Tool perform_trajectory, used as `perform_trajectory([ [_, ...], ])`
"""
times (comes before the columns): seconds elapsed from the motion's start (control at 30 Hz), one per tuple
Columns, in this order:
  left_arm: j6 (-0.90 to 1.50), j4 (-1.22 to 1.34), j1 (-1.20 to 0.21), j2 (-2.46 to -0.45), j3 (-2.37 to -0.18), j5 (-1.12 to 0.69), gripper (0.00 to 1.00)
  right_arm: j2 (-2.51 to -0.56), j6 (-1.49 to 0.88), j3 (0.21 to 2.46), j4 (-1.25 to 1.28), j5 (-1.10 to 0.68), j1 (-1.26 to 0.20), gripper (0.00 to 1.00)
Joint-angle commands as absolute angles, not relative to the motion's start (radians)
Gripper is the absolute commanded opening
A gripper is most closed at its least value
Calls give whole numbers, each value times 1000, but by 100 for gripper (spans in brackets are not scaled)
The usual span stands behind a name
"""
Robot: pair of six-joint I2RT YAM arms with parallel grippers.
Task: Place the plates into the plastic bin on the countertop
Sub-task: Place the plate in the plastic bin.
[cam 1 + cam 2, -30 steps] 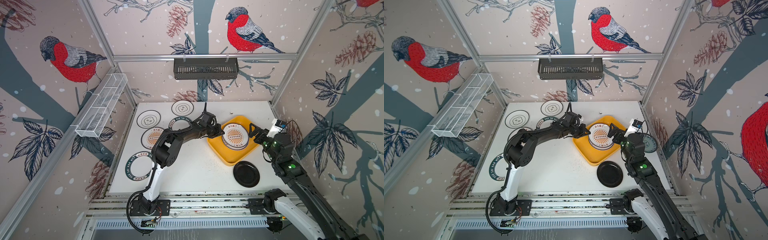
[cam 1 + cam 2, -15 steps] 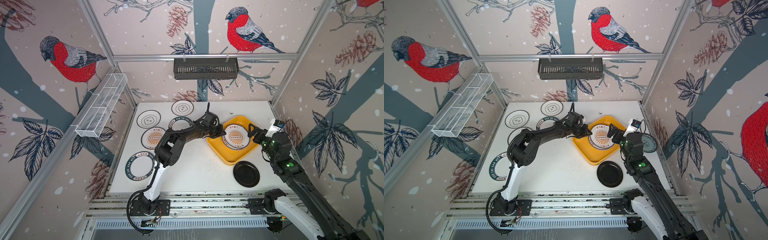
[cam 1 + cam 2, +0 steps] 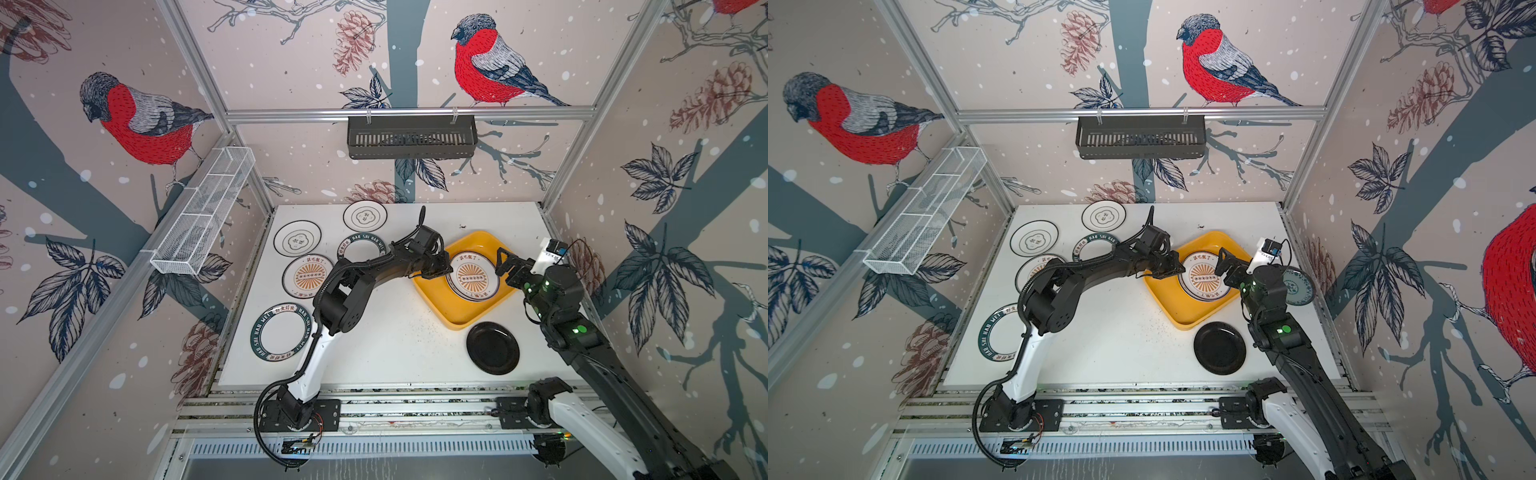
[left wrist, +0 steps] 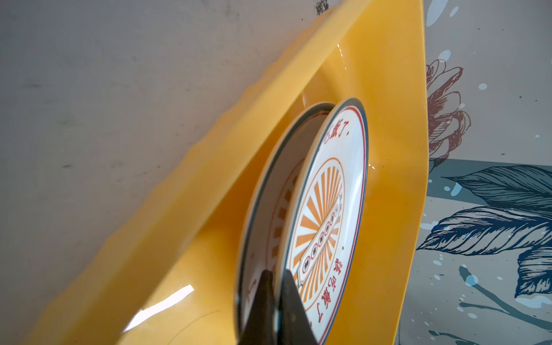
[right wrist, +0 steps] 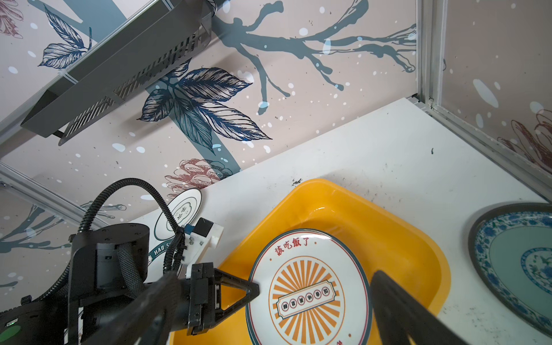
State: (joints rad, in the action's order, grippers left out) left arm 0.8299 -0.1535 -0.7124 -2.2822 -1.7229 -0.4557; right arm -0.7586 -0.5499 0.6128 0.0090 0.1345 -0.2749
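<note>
The yellow plastic bin [image 3: 457, 318] [image 3: 1183, 313] sits at the right of the white countertop [image 3: 395, 340]. My left gripper [image 3: 446, 271] [image 4: 276, 276] is shut on the rim of a sunburst plate [image 3: 473, 276] [image 5: 307, 292] inside the bin. The held edge is raised off a second sunburst plate [image 4: 263, 209] beneath it. My right gripper [image 3: 503, 266] [image 5: 274, 277] hangs open at the bin's right side, holding nothing. Other plates lie on the countertop: sunburst [image 3: 307, 276], flower outline [image 3: 297, 237] [image 3: 365, 216], lettered rim [image 3: 280, 332] [image 3: 362, 246], black [image 3: 492, 348], blue-green [image 3: 1296, 286].
A black slotted basket [image 3: 411, 137] hangs on the back rail. A white wire rack [image 3: 203, 212] is fixed to the left wall. Aluminium frame rails edge the countertop. Both arm bases stand along the front edge.
The left gripper has edged slightly to the right over the bin, still shut on the plate. The right gripper stays open and has barely shifted.
</note>
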Motion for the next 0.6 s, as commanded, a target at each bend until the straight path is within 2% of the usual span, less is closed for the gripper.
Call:
perform_trajectory([
  [0.0,807,-187,-718,-2282,-1736,-409,0,-758,-545,612,48,126,-272,100],
  [0.13,796,-214,-724,-2274,-1733,-376,0,-757,-545,611,46,122,-270,100],
  [0.2,792,-223,-727,-2268,-1731,-363,8,-757,-546,611,49,119,-269,100],
  [0.4,776,-235,-728,-2248,-1730,-335,15,-762,-546,612,59,108,-268,100],
  [0.57,756,-249,-730,-2228,-1731,-318,27,-769,-550,615,67,100,-266,100],
])
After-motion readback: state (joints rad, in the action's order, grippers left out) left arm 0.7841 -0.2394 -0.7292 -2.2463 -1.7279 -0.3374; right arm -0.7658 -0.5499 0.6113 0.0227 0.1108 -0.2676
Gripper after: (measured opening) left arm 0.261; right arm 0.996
